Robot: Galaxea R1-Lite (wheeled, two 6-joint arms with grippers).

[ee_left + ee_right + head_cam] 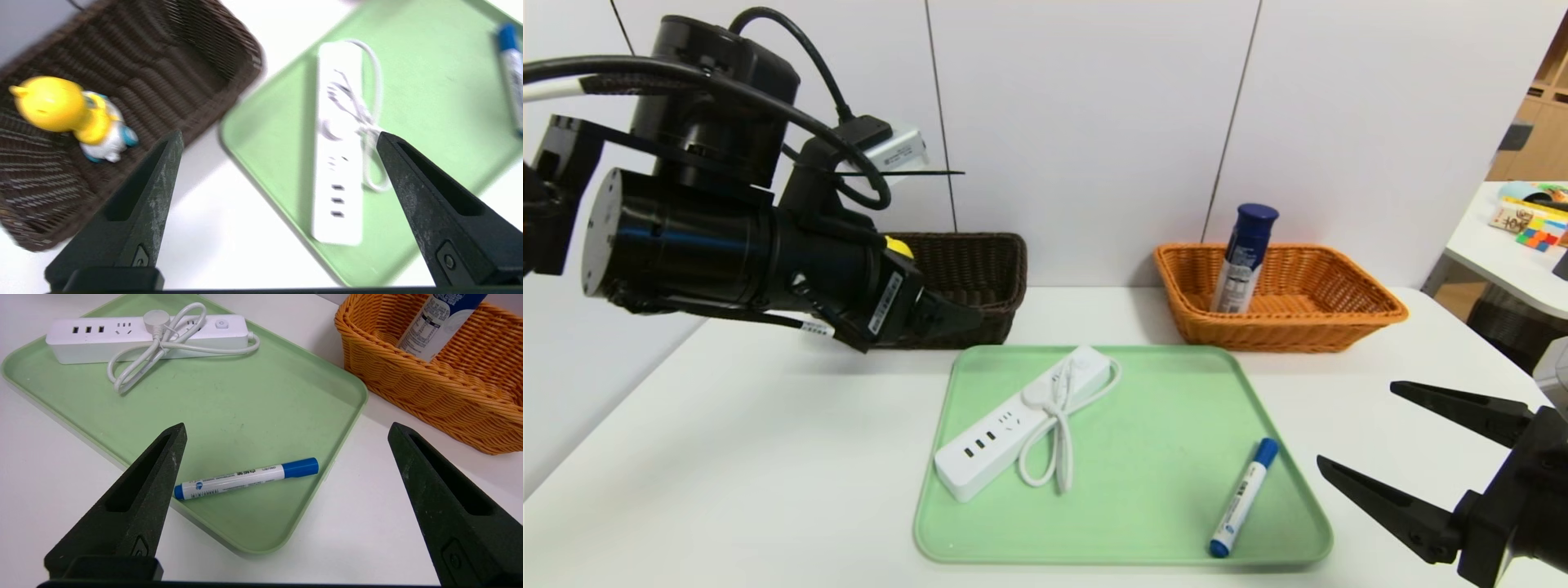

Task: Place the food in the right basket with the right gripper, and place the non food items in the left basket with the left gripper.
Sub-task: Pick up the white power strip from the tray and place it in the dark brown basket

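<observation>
The blue-capped can (1241, 261) leans upright inside the orange right basket (1339, 314), also seen as can (437, 322) in basket (408, 388). The yellow duck toy (53, 104) lies in the dark brown left basket (184, 61), mostly hidden behind my left arm in the head view. The white power strip (1013, 420) with its looped cord and the blue-capped marker (1245, 496) lie on the green tray (1160, 457). My left gripper (964, 317) hangs open and empty at that basket's front, above the tray's corner. My right gripper (1356, 423) is open and empty beside the tray's right edge, near the marker (245, 477).
The baskets (980, 269) stand against a white panelled wall at the table's back. A second white table (1503, 253) with colourful items stands off to the right. My bulky left arm hangs over the table's left half.
</observation>
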